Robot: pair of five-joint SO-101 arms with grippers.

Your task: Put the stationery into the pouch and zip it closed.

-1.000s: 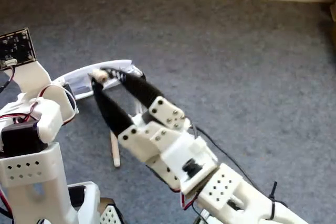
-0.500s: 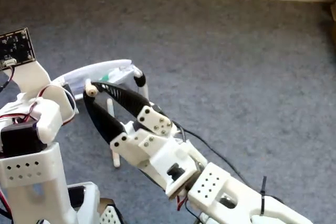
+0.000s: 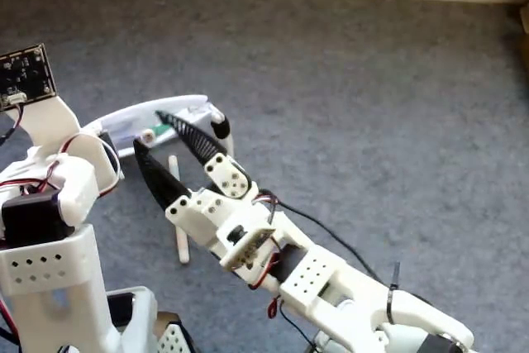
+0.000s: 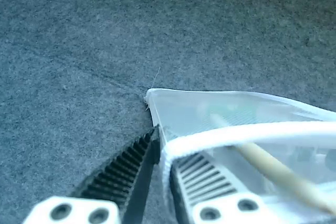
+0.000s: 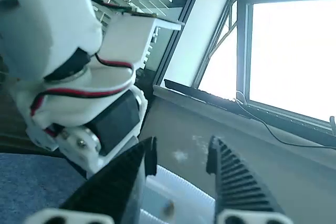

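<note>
The translucent pouch (image 3: pixel 178 112) hangs over the grey carpet (image 3: pixel 372 97) toward its left edge, a pale stick (image 4: pixel 273 169) inside it. The left gripper (image 4: pixel 157 142) is clamped on the pouch's rim at one corner. The right gripper (image 3: pixel 150 131) hangs at the pouch's near side, jaws spread wide. A black-capped pen (image 3: pixel 221 128) sits at the pouch's right end; a white pen (image 3: pixel 178 221) lies on the carpet nearer the arms

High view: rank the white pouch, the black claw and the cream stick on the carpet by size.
1. The right gripper and the pouch: about alike; the gripper sits nearer the camera, so no ranking.
2. The cream stick: slimmest, partly hidden behind the gripper.
</note>
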